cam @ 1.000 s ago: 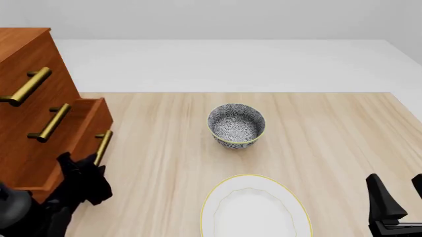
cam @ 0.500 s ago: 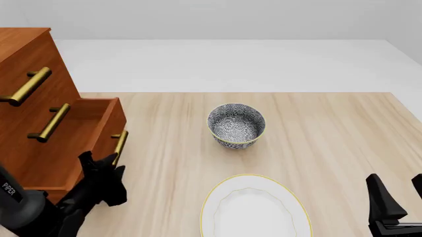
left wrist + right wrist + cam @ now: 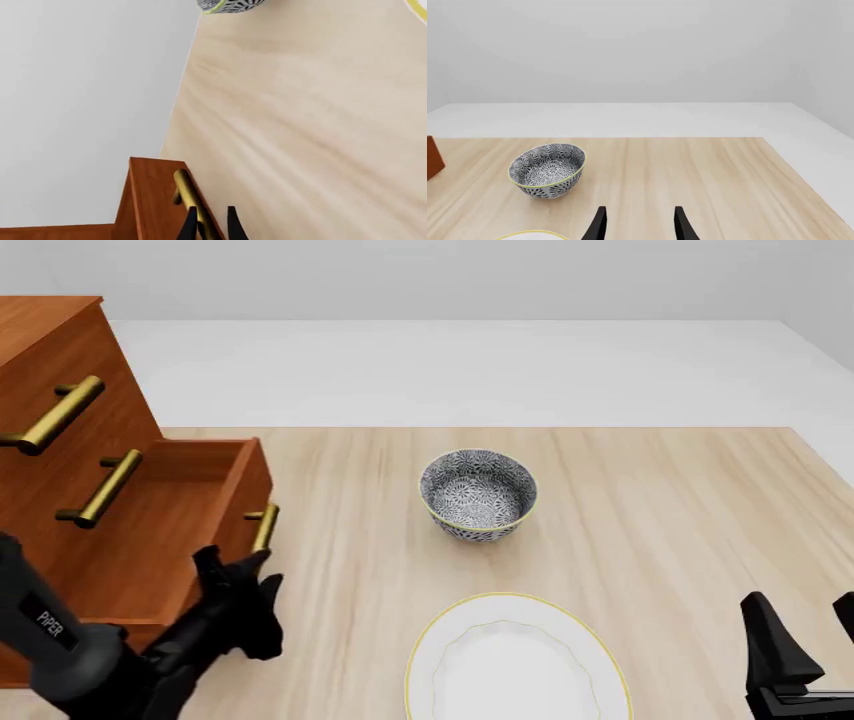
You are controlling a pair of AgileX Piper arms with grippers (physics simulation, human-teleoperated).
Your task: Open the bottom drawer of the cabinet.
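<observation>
since a second ago the bottom drawer at the frame's left has slid further out of the cabinet, our left gripper pinching its handle.
we could lose the bar if the pull skews; bare table lies ahead, bowl and plate near, right gripper spread.

The cabinet is reddish-brown wood with shiny gold bar handles. Beside it, the bench is pale tan wood. The bowl has black-and-white speckles and a yellow rim. The plate is white, edged yellow. Both arms' fingers are black.
</observation>
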